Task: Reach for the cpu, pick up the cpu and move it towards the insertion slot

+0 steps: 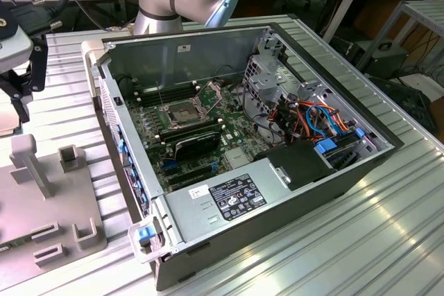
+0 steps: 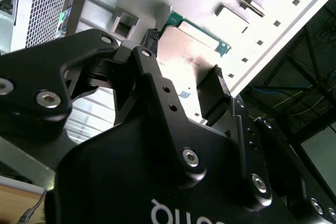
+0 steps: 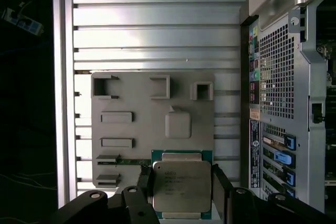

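Note:
The cpu (image 3: 182, 186) is a flat square chip with a pale metallic face and a green rim. In the first wrist view it sits between my two black fingers (image 3: 145, 182), over the near edge of a grey fixture plate (image 3: 136, 103). My gripper (image 3: 182, 183) is shut on the cpu. In the second wrist view the gripper (image 2: 184, 56) holds the chip's green edge (image 2: 199, 27) across its fingertips. The insertion slot (image 1: 182, 111) is a silver-framed socket with a dark centre and a raised frame. It lies on the motherboard inside the open case, far to the exterior view's right of the gripper body (image 1: 17, 60).
The open computer case has tall metal walls (image 1: 180, 46), a black block (image 1: 198, 145) beside the socket, and a drive cage with cables (image 1: 305, 112). The grey fixture plate (image 1: 41, 206) carries raised blocks and a post. All of this rests on a ribbed aluminium table (image 1: 361, 240).

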### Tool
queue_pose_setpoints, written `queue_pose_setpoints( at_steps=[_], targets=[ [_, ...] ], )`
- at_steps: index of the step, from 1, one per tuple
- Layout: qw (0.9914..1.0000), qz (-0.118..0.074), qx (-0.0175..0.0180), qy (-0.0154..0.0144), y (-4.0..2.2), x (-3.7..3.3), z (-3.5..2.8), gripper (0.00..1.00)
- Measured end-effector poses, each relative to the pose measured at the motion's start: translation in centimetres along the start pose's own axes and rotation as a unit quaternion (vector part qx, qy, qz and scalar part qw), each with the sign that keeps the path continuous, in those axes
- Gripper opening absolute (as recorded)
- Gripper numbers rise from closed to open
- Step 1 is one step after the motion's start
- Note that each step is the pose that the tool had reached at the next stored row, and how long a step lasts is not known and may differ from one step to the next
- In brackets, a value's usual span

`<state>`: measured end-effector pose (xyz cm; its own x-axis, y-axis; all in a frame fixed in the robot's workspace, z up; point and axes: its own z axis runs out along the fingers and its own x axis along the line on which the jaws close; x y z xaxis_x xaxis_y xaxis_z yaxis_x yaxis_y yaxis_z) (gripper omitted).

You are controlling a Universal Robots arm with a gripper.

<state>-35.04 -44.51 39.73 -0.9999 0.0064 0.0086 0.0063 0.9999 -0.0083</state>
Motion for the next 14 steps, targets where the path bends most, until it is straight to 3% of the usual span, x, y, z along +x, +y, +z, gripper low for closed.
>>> queue_pose_setpoints(
  at_steps=[8, 14],
  targets=[
    [1.0, 0.0, 0.0002, -0.0006, 0.0, -0.09, -0.33, 0.55],
    [1.0, 0.0, 0.0002, -0.0006, 0.0, -1.05, -0.33, 0.55]
  ],
)
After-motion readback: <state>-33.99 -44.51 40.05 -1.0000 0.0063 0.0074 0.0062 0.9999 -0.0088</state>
